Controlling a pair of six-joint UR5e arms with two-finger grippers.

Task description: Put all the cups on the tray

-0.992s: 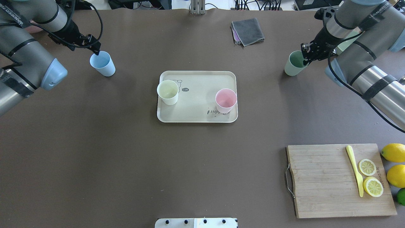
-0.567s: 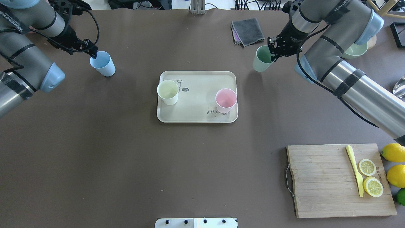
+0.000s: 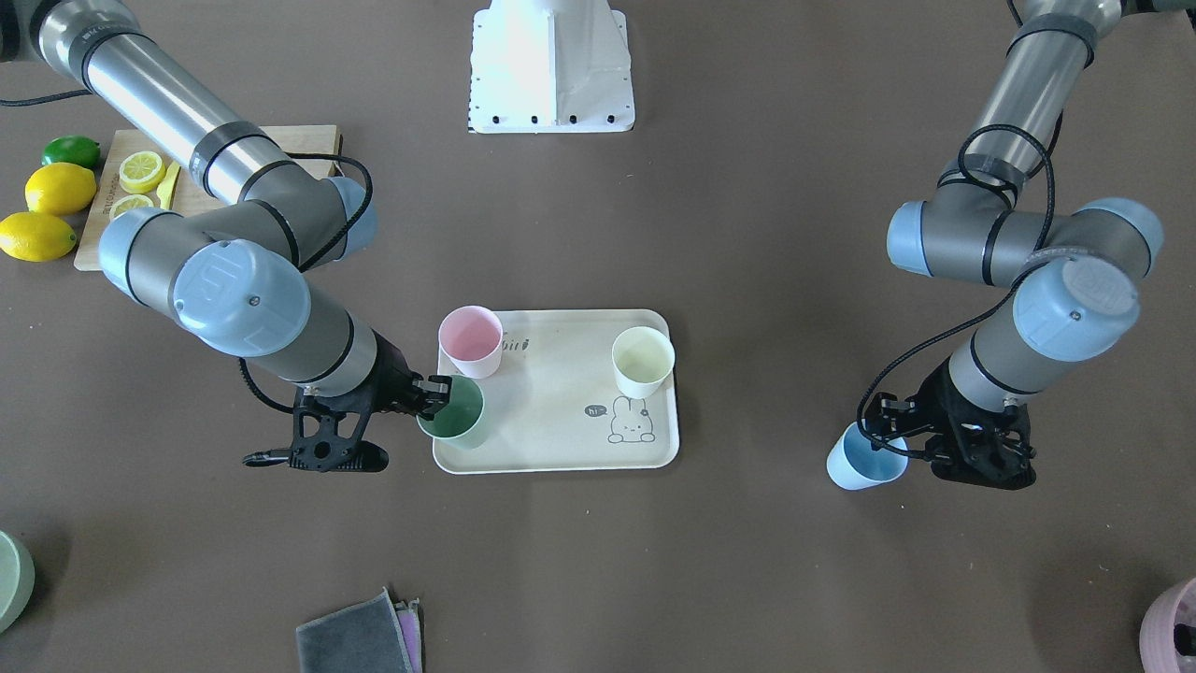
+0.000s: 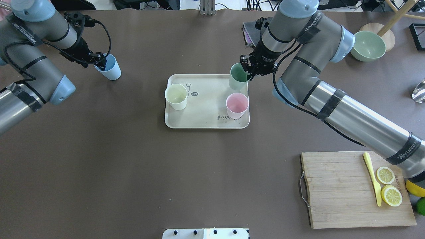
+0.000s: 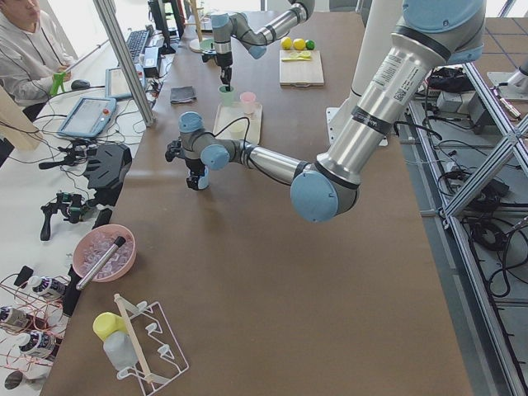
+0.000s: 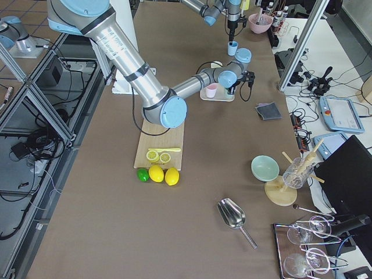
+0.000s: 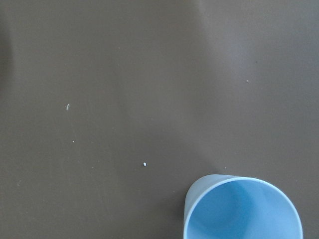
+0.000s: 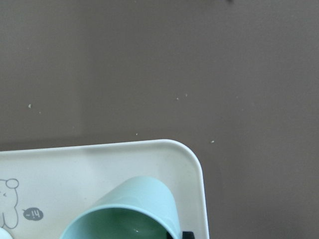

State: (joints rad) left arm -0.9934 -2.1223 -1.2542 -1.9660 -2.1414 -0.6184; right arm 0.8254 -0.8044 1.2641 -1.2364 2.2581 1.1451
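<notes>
The cream tray point(image 4: 206, 99) lies mid-table and also shows in the front view point(image 3: 561, 411). On it stand the cream-white cup point(image 4: 176, 96) and the pink cup point(image 4: 237, 105). My right gripper point(image 4: 248, 70) is shut on the rim of the sage green cup point(image 4: 237, 78). It holds the cup tilted over the tray's far right corner point(image 8: 192, 159); I cannot tell whether the cup touches the tray. The light blue cup point(image 4: 110, 69) stands on the table at the far left. My left gripper point(image 4: 99, 61) is open astride its rim.
A wooden cutting board point(image 4: 335, 189) with lemon slices and a yellow knife lies at the near right, with lemons beside it. A grey cloth point(image 4: 260, 33) and a pale green bowl point(image 4: 368, 46) sit at the far right. A mauve pot point(image 3: 1173, 626) sits at the edge of the front view.
My right arm has carried the green cup leftward from the table's right side to the tray's far right corner. My left gripper has come down onto the blue cup's rim; that cup has not moved.
</notes>
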